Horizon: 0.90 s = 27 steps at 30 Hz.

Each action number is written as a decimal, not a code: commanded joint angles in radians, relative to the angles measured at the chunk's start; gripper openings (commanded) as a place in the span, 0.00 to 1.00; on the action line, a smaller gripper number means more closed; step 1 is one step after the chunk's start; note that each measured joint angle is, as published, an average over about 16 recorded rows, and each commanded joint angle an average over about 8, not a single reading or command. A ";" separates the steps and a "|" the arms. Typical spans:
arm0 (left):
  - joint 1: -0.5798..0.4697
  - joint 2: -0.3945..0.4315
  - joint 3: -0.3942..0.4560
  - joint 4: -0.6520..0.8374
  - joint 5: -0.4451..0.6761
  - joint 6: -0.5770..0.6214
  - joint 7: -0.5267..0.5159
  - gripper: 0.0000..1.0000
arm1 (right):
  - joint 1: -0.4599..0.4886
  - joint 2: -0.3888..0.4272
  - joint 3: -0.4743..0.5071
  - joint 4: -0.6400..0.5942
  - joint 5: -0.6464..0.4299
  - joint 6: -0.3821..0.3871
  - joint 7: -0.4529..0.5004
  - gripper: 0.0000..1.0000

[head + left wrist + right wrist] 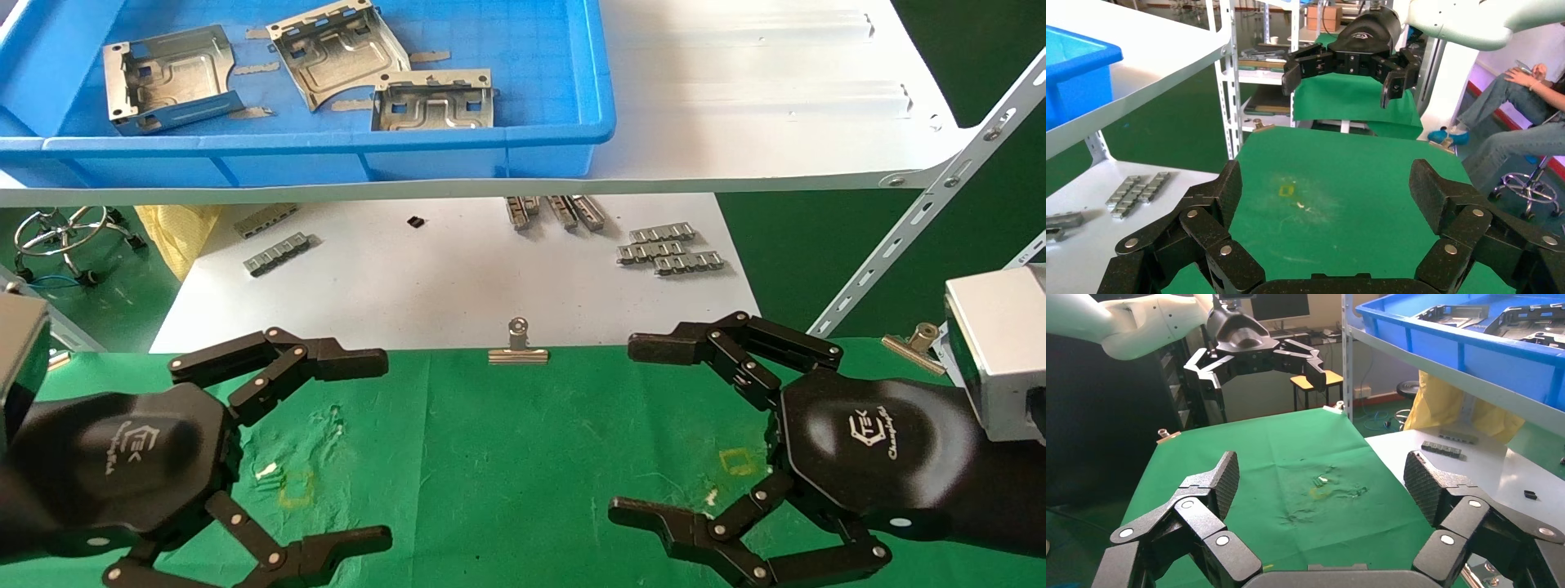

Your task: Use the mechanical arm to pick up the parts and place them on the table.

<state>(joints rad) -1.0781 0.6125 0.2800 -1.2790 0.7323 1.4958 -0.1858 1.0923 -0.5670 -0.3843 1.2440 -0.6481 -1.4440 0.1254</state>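
Note:
Three silvery sheet-metal parts lie in the blue bin (564, 139) on the white shelf: one at the left (170, 77), one in the middle (339, 51), one in front (433, 100). My left gripper (372, 447) is open and empty over the left of the green table (507, 457). My right gripper (633, 429) is open and empty over the right of the table. Both face each other across the cloth. The left wrist view shows my own open fingers (1223, 196) and the right gripper (1340, 76) far off. The right wrist view shows its open fingers (1220, 481) and the left gripper (1257, 370) far off.
A lower white board (441, 278) holds several ridged grey strips (670, 247). A silver binder clip (518, 346) grips the cloth's far edge, another (915, 343) sits at the right. A slanted white shelf strut (923, 220) runs at the right. Yellow square marks (739, 461) show on the cloth.

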 commanded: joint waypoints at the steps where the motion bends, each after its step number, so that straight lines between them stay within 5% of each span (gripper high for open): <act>1: 0.000 0.000 0.000 0.000 0.000 0.000 0.000 1.00 | 0.000 0.000 0.000 0.000 0.000 0.000 0.000 1.00; 25: 0.000 0.000 0.000 0.000 0.000 0.000 0.000 1.00 | 0.000 0.000 0.000 0.000 0.000 0.000 0.000 1.00; 27: 0.000 0.000 0.000 0.000 0.000 0.000 0.000 1.00 | 0.000 0.000 0.000 0.000 0.000 0.000 0.000 0.75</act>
<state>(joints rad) -1.0781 0.6125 0.2800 -1.2791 0.7323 1.4958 -0.1858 1.0923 -0.5670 -0.3843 1.2440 -0.6481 -1.4440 0.1254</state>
